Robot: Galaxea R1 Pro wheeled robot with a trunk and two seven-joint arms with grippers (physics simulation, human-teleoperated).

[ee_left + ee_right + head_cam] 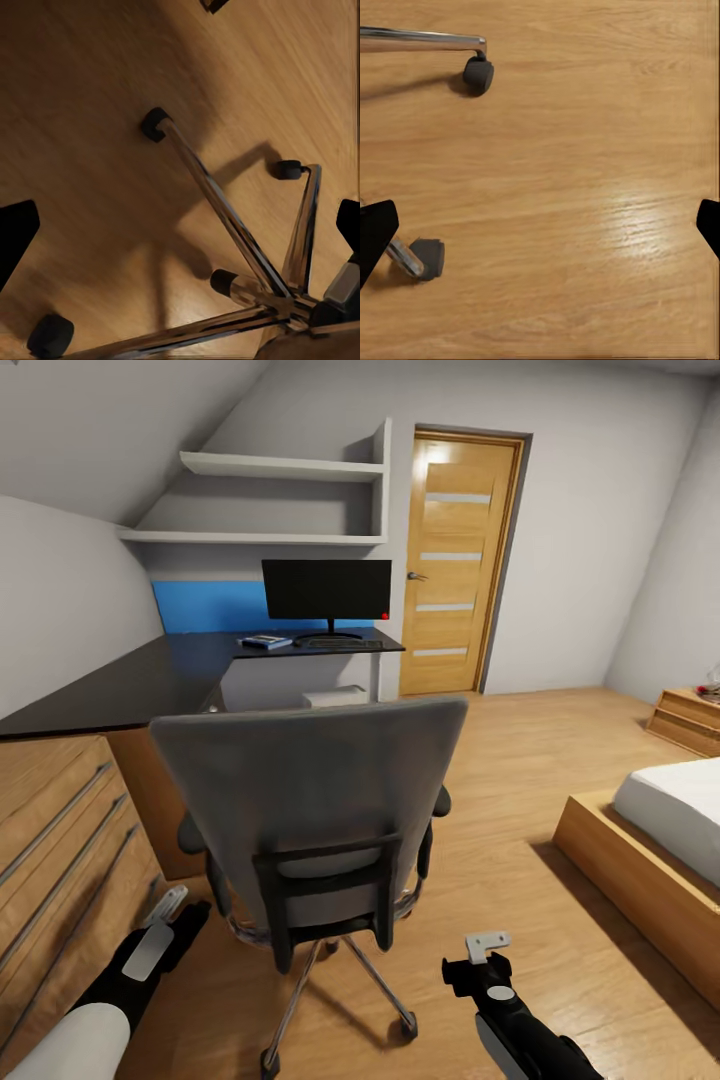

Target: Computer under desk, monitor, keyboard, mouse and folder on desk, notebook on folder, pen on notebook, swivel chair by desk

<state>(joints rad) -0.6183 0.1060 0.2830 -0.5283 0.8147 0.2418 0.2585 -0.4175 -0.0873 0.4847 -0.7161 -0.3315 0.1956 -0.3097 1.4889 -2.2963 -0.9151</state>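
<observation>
The grey swivel chair [310, 790] stands with its back to me in the head view, a short way out from the black desk [150, 675]. At the desk's far end stands the monitor [327, 590], with the keyboard [340, 644] in front of it. Left of the keyboard lies the blue folder [266, 642] with something darker on top, too small to name. The white computer [336, 697] sits under the desk. My left gripper [160, 925] hangs open left of the chair base [225, 217]. On the other side, my right gripper [485, 955] is open over bare floor beside a caster [478, 73].
A wooden drawer unit [60, 840] runs along the left under the desk. A bed [670, 830] and a low nightstand [690, 720] are at the right. A wooden door [460, 560] is shut behind the desk. White shelves [280, 500] hang above a blue wall panel [205, 605].
</observation>
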